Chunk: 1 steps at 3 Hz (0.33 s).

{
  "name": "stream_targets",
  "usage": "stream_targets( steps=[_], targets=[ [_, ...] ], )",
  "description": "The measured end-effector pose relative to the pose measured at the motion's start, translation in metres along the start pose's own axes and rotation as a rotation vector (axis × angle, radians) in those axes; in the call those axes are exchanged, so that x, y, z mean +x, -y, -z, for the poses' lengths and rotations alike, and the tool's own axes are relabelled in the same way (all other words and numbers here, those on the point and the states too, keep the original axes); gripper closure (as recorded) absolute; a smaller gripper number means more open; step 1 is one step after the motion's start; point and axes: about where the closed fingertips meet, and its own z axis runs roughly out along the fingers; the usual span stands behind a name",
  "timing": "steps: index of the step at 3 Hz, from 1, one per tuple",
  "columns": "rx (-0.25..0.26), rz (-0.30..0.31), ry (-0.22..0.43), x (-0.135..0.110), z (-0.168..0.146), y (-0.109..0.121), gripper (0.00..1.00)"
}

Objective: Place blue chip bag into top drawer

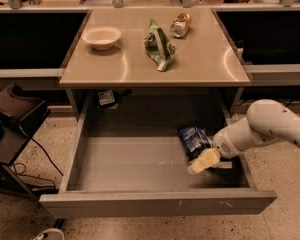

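Note:
The top drawer point(155, 202) is pulled wide open below the table. The blue chip bag point(192, 139) lies on the drawer floor at the right, near the back. My gripper point(205, 163) is inside the drawer at its right side. It sits just in front of and to the right of the bag, touching or nearly touching the bag's near edge. The white arm point(270, 126) reaches in from the right over the drawer's side wall.
On the beige table top point(115, 69) are a white bowl point(102, 36), a green bag point(159, 45) and a crushed gold can point(180, 25). A dark chair or cart point(12, 111) with cables stands at the left. The floor is speckled.

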Motion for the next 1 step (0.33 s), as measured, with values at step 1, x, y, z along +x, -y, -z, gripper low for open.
stream_targets(
  steps=[1],
  targets=[
    [0.0, 0.0, 0.0, 0.0, 0.0, 0.0, 0.0]
  ],
)
